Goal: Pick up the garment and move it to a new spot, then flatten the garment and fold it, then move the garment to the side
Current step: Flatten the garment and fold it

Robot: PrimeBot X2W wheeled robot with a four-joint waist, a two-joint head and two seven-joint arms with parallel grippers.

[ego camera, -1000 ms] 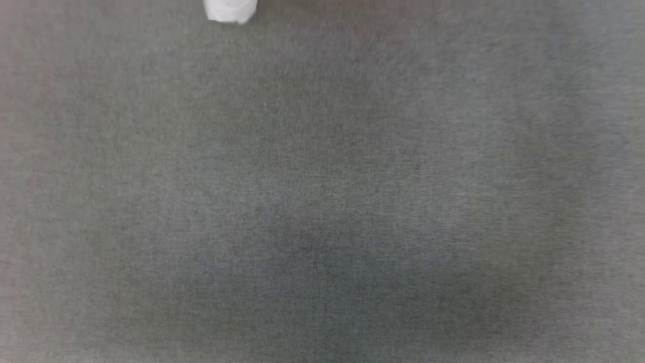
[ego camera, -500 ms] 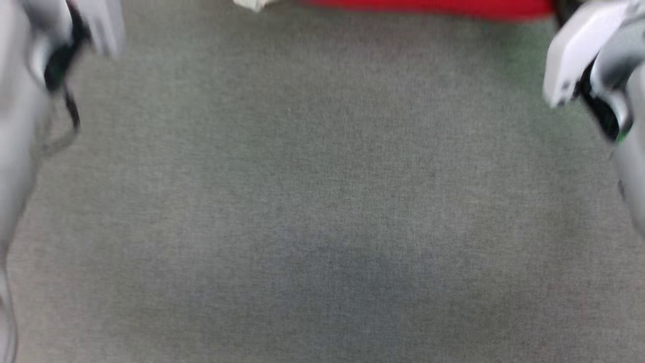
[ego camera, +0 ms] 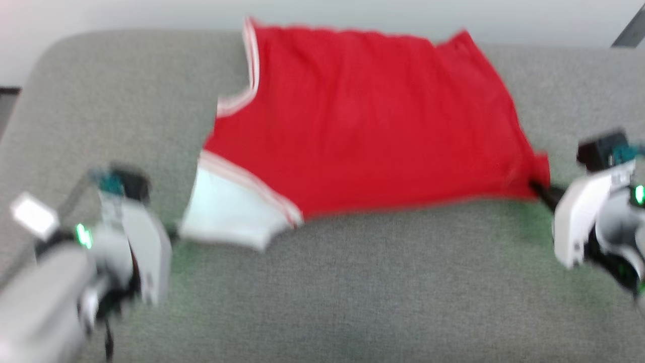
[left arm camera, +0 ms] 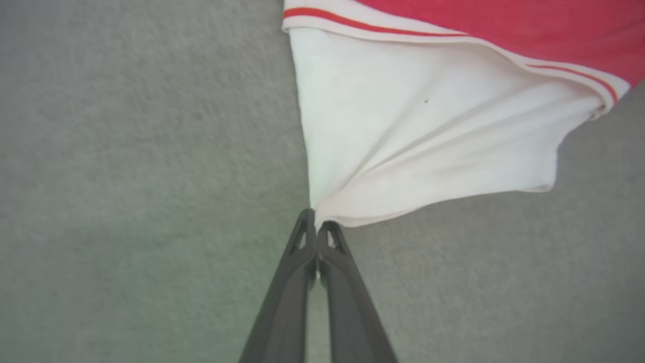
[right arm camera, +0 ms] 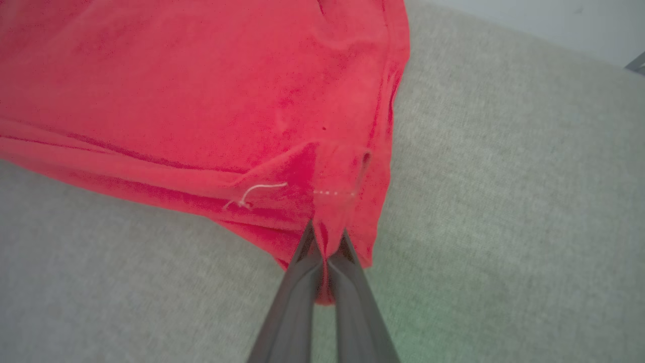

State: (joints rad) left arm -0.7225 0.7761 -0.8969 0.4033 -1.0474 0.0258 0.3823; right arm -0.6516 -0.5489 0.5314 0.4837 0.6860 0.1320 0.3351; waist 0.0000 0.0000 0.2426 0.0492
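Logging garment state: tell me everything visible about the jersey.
The jersey is red, soft-looking fabric with a white sleeve and red-white striped trim. It lies spread and slightly wrinkled on the grey cushion, plain side up. The left hand pinches the sleeve's corner; the right hand pinches a red hem corner.

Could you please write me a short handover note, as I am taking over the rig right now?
Garment: spread on the grey surface, plain red side up, lightly wrinkled, not folded.
Left tool: shut on a corner of the white sleeve.
Right tool: shut on a red hem corner.
Done: garment gripped at two corners and laid out between the tools.
Left: smooth it flat, fold it, move it to the side.
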